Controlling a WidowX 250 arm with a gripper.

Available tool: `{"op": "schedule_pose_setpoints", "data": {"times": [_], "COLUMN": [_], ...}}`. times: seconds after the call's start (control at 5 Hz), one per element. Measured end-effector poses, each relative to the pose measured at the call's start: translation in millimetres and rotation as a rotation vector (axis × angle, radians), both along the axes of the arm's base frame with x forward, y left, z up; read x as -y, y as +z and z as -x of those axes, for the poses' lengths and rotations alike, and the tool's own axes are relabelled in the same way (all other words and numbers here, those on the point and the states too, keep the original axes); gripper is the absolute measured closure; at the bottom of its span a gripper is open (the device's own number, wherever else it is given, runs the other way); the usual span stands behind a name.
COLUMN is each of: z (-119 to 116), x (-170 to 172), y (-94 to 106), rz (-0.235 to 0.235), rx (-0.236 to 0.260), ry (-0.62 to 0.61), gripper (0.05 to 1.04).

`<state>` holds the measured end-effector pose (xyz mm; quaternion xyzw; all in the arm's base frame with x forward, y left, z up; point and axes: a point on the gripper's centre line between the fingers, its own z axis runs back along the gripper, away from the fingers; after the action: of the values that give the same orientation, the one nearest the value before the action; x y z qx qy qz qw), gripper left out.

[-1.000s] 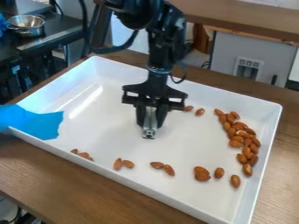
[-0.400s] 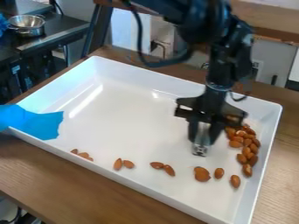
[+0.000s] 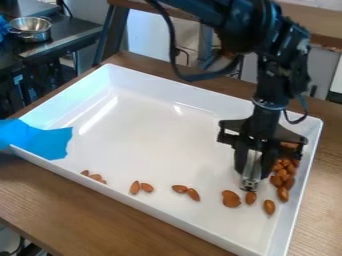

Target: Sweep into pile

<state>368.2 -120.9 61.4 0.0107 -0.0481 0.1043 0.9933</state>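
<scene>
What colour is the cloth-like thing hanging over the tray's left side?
Bright blue, seen best in the camera view.

The tray (image 3: 153, 135) looks like smooth, hard plastic, glossy enough to throw a bright streak near ten o'clock, and the counter (image 3: 60, 200) under it shows wood grain with a low sheen toward seven o'clock. Between four and five o'clock, the gripper (image 3: 250, 185) has a matt, plastic-looking black body around a shiny, metal-looking silver piece (image 3: 253, 167), with dull, dry-skinned almonds (image 3: 269, 207) nearby. The blue sheet (image 3: 40, 140) at nine o'clock is smooth, cloth or thin plastic, I can't tell which; the pot (image 3: 30, 34) between ten and eleven is polished metal.
</scene>
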Motion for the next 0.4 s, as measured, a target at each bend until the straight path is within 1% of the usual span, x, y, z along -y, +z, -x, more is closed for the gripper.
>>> {"op": "schedule_pose_setpoints", "data": {"times": [0.2,0.4], "z": [2,14], "x": [-45,-104], "y": [27.9,53.1], "rz": [0.016,-0.005], "rx": [0.012,0.036], "ry": [0.055,0.105], "gripper": [0.704,0.704]}}
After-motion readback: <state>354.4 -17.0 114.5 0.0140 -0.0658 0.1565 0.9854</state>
